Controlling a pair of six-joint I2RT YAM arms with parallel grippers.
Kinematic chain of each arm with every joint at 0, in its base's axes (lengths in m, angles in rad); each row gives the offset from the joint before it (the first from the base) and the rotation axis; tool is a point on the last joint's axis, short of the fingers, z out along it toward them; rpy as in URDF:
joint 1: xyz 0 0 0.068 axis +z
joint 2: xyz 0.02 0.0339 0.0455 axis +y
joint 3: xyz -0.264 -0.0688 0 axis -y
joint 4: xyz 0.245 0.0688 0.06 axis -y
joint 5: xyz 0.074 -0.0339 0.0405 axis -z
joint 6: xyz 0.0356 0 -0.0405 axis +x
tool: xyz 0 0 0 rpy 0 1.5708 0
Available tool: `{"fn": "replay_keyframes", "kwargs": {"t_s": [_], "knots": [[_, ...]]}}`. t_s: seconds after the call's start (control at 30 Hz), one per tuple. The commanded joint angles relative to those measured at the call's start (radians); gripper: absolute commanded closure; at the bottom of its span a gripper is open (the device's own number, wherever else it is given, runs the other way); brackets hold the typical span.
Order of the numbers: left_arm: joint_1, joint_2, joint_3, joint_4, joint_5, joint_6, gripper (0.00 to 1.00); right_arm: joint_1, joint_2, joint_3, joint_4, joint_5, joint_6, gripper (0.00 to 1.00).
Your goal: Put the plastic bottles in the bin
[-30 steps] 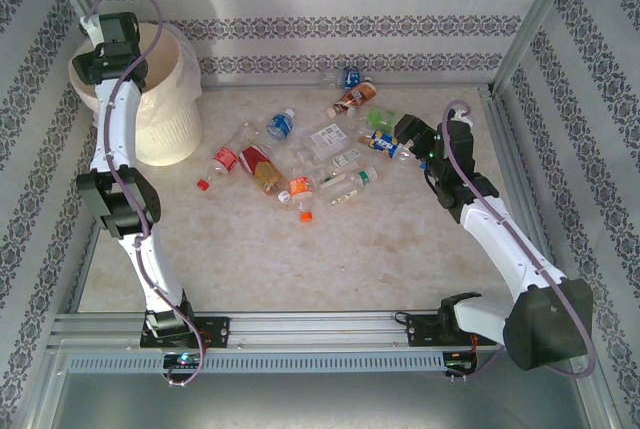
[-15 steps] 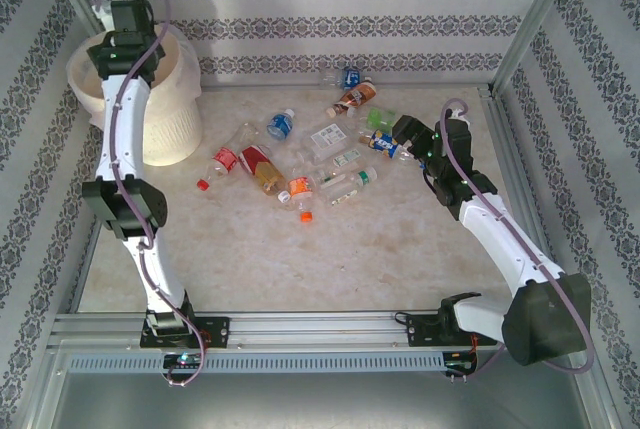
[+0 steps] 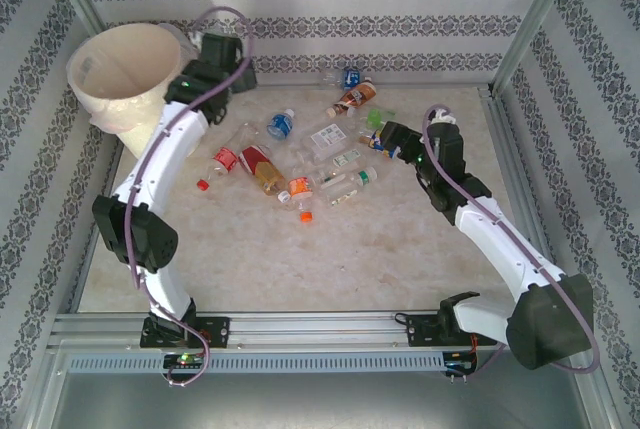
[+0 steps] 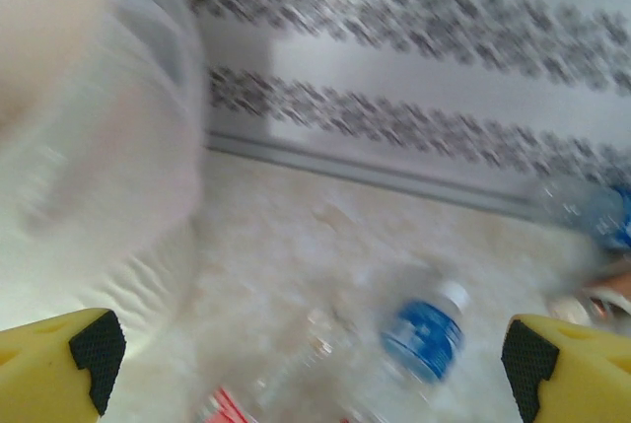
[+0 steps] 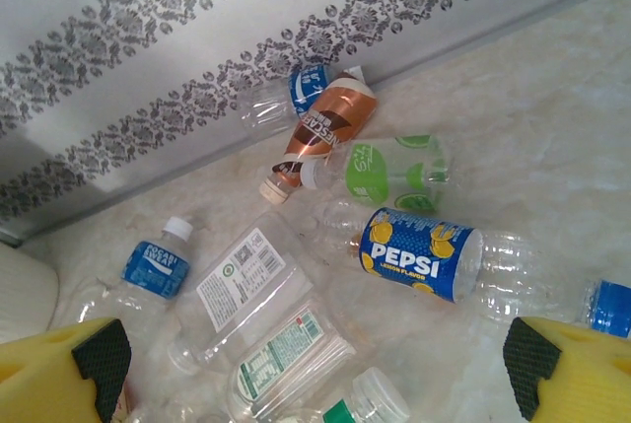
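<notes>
While left end effector (image 4: 311,349) and right end effector (image 5: 315,364) gape empty, clear plastic bottles (image 3: 258,161) lie mid-frame, outside round cream bin (image 3: 118,119); bulk likely remains.

The top camera looks down from behind; both low wrist cameras face the same back wall (image 4: 444,78) (image 5: 148,48).

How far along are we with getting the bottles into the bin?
Done: nothing I can confirm; the visible inside of the bin holds no bottle. In hand: nothing; the left pincer is open near the bin, the right pincer open, facing the Pepsi bottle. Left: the whole scatter of bottles lying on the table.
</notes>
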Motion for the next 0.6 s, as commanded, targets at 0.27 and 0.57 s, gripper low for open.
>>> {"fn": "replay_keyframes", "kwargs": {"t_s": [0.27, 0.57], "knots": [[-0.108, -0.066, -0.289, 0.074, 0.124, -0.273, 0.0, 0.021, -0.012, -0.041, 0.114, 0.006, -0.108, 0.02], [-0.103, -0.029, -0.451, 0.046, 0.218, -0.441, 0.0, 0.028, 0.001, -0.037, 0.123, 0.018, -0.095, 0.02]]}}
